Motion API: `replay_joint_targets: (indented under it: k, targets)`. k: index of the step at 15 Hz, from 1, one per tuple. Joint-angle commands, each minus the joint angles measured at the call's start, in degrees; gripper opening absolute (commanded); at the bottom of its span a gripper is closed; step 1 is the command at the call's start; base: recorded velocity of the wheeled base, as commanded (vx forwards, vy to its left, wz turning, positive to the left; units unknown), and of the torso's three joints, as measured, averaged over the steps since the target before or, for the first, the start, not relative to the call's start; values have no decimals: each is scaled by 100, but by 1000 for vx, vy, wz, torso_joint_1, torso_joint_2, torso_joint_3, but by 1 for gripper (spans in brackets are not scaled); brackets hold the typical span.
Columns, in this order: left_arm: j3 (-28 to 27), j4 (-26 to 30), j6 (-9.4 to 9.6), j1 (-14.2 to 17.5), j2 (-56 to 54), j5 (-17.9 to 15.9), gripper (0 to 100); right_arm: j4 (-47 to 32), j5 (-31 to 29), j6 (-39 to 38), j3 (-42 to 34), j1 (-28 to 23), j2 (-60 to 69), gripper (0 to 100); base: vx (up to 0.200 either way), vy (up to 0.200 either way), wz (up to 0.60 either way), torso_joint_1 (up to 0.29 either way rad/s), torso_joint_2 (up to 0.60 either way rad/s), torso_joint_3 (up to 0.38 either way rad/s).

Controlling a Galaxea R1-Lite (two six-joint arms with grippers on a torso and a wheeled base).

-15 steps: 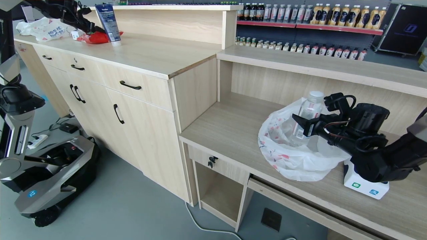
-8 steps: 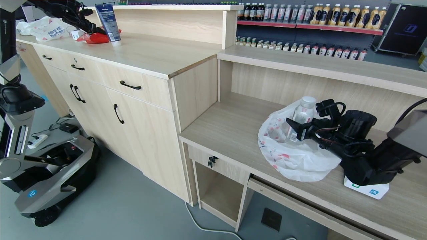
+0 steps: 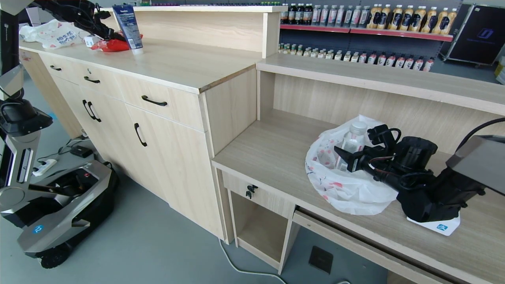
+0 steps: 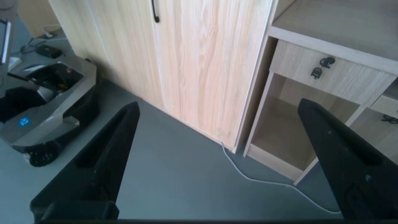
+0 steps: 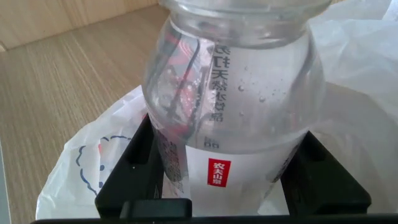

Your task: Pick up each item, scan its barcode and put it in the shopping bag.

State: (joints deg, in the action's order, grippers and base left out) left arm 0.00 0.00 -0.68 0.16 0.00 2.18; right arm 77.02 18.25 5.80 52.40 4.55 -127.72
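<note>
My right gripper [image 3: 355, 152] is shut on a clear water bottle [image 3: 350, 141] with a white cap, held upright in the mouth of the white shopping bag [image 3: 347, 189] on the lower counter. Close up, the bottle [image 5: 236, 93] sits between the black fingers [image 5: 134, 171], with the bag [image 5: 74, 174] beneath it. My left gripper [image 4: 217, 109] hangs open and holds nothing, over the grey floor in front of the cabinet. A blue tube [image 3: 128, 25] and a red packet [image 3: 112, 44] sit on the far upper counter.
A white scanner box [image 3: 444, 227] lies under my right arm, right of the bag. The counter's back wall [image 3: 335, 98] rises behind the bag. Another robot [image 3: 51, 197] stands on the floor at left, its arm [image 3: 75, 12] by the red packet. A second white bag [image 3: 51, 33] lies there.
My right gripper has come down and slightly left with the bottle, sinking it deeper into the bag's mouth. The arm now covers more of the scanner box.
</note>
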Motion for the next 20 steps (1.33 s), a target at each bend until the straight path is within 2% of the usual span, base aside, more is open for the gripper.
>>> replay_joint_targets:
  k: [1,8,9,14,18,20]
  targets:
    - [0,0,-2,2,0,2,100,-3,3,9,-19,29,-78,0,0,0,0,0,0,0]
    - [0,0,-2,2,0,10,100,-29,3,61,-45,108,-60,0,0,0,0,0,0,0]
    - [0,0,-2,-7,0,10,100,-99,12,61,-54,125,46,100,0,0,0,0,0,0]
    - [0,0,-2,2,0,10,100,-724,21,26,-63,125,854,100,0,0,0,0,0,0]
    - [0,0,-2,-7,0,2,100,-3149,240,132,69,-15,3043,100,0,0,0,0,0,0]
    - [0,0,-2,2,0,2,100,-4520,223,703,78,-42,4255,100,0,0,0,0,0,0]
